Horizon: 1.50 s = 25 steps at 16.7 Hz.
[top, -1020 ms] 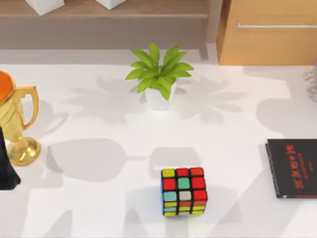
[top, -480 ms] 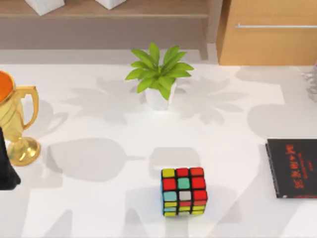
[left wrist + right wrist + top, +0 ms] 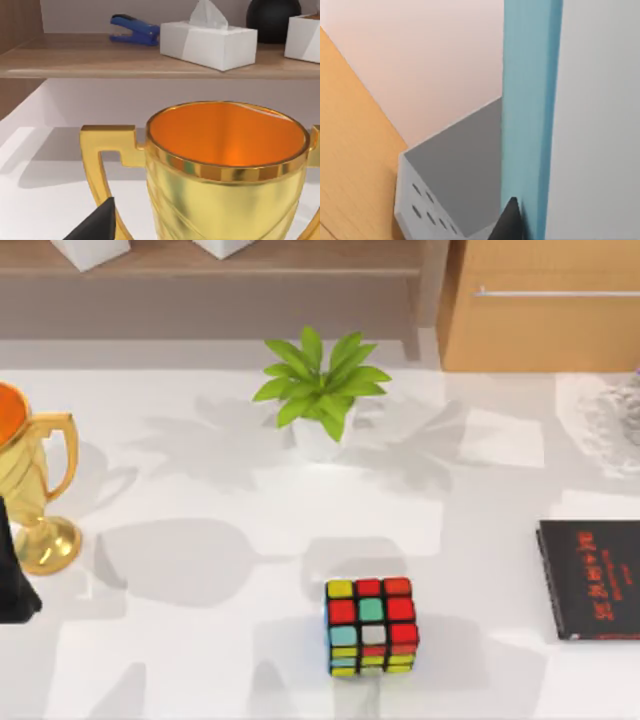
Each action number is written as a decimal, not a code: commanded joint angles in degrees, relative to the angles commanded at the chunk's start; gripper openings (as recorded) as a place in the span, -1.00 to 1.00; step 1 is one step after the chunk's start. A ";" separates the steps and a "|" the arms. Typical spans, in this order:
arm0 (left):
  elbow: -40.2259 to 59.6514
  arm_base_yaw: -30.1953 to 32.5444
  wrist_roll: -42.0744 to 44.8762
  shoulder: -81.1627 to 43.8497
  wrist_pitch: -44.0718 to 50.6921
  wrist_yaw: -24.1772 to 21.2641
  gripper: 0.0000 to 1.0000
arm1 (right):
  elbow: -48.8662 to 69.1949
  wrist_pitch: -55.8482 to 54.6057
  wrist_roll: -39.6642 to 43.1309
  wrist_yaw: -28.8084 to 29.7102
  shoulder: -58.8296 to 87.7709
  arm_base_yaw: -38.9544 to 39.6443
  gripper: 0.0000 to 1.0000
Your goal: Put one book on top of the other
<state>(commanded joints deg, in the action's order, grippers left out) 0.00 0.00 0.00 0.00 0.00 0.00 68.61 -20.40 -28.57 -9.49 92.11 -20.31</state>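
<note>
a white counter seen from above. the thin black book with red lettering lies flat at the counter's right edge, partly cut off by the frame. near the middle sit a colourful puzzle cube and, farther back, a small potted plant. a gold trophy cup stands at the far left, and beside it a dark part of the left arm sits parked at the left edge; its wrist view looks straight at the trophy, and whether the left tool is apart or together cannot be told.

the right wrist view shows the teal book close up, edge-on, with one dark fingertip of the right tool touching it – it looks clamped on the book, lifted clear of the counter.

judged step: carrying the teal book toward the black one. the next move calls for bringing it over the black cover, turning it flat, squaring the outlines and lowering it before letting go – a tilted release could let it slide off.
</note>
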 joint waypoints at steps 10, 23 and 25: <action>0.00 0.00 0.00 0.00 0.00 0.00 1.00 | -45.79 12.25 -50.45 17.93 -36.56 25.18 -1.00; 0.00 0.00 0.00 0.00 0.00 0.00 1.00 | -65.53 14.65 -70.81 25.39 -51.96 36.97 -1.00; 0.00 0.00 0.00 0.00 0.00 0.00 1.00 | -65.57 13.91 -70.76 25.31 -51.26 36.86 -1.00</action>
<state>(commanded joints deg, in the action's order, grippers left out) 0.00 0.00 0.00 0.00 0.00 0.00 3.05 -6.49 -99.34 15.82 40.84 16.55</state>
